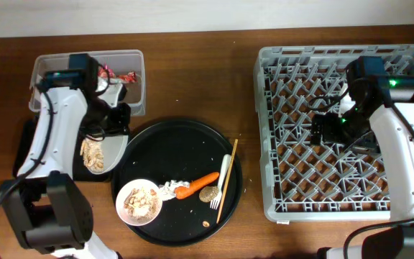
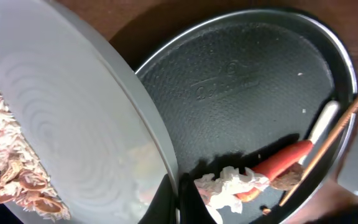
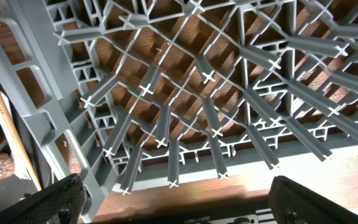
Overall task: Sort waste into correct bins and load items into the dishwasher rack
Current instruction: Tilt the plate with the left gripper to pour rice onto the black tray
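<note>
- Left claw: pressed together on the rim of the plate.
- Plate: held tilted just left of the round tray, over the black bin. Scraps lie on its low side.
- Plate handling, judged: stiff, glazed, slippery and breakable. The rim is the only sound hold.
- Scraps, judged: light and crumbly, better tipped off than picked.
- Right claw: spread wide and empty, above the rack, right of the round tray.
- Writing: embossed script on the round tray floor, not legible. A printed label also shows at the bottom edge of the right wrist view.
</note>
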Available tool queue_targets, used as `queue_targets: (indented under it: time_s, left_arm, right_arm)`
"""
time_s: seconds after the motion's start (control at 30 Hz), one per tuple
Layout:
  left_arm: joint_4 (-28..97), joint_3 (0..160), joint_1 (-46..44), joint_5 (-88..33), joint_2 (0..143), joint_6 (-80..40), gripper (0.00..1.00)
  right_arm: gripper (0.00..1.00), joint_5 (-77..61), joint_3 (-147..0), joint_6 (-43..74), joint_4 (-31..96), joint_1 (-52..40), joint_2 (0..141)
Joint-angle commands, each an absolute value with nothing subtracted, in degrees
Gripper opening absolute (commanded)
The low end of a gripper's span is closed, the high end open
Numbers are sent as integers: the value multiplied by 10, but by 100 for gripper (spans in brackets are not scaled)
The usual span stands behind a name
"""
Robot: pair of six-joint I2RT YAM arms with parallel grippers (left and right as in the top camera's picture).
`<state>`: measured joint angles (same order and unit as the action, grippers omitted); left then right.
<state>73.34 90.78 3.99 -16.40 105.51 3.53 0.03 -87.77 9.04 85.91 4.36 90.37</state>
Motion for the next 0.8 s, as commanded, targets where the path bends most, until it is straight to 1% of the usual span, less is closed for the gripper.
queue_targets:
  time_s: [0.0, 0.17, 0.27, 0.3, 0.37, 0.43, 0.5, 0.53, 0.63, 0.73, 0.77]
  left_arm:
    - [747, 920, 98, -267, 1034, 105, 0]
    - [803, 920, 218, -469, 1034, 227, 1]
    - [818, 920, 262, -525, 1034, 253, 1]
    - [832, 920, 278, -561, 1034, 277, 1]
    - [848, 920, 297, -589, 1034, 307, 1]
    - [878, 920, 323, -654, 1034, 361, 0]
    - [891, 920, 347, -674, 1034, 364, 0]
    - [904, 920, 357, -698, 1034, 387, 0]
    - [912, 920, 376, -697, 1034, 387, 1]
    - [935, 920, 361, -677, 1031, 396, 0]
    - [936, 920, 320, -671, 1024, 396, 1]
  right_arm:
    - [98, 10, -874, 92, 862, 46, 893]
    - [98, 10, -874, 92, 862, 46, 893]
    - [99, 10, -874, 92, 863, 46, 893]
    - [99, 10, -874, 92, 864, 46, 893]
    - [98, 10, -874, 92, 864, 46, 893]
    - [99, 19, -874, 93, 867, 46, 893]
    - [98, 20, -874, 93, 868, 46, 893]
    - [99, 20, -874, 93, 868, 46, 893]
    - [98, 20, -874, 93, 868, 46, 893]
    - [98, 20, -874, 93, 869, 46, 893]
    - [98, 20, -874, 93, 872, 46, 893]
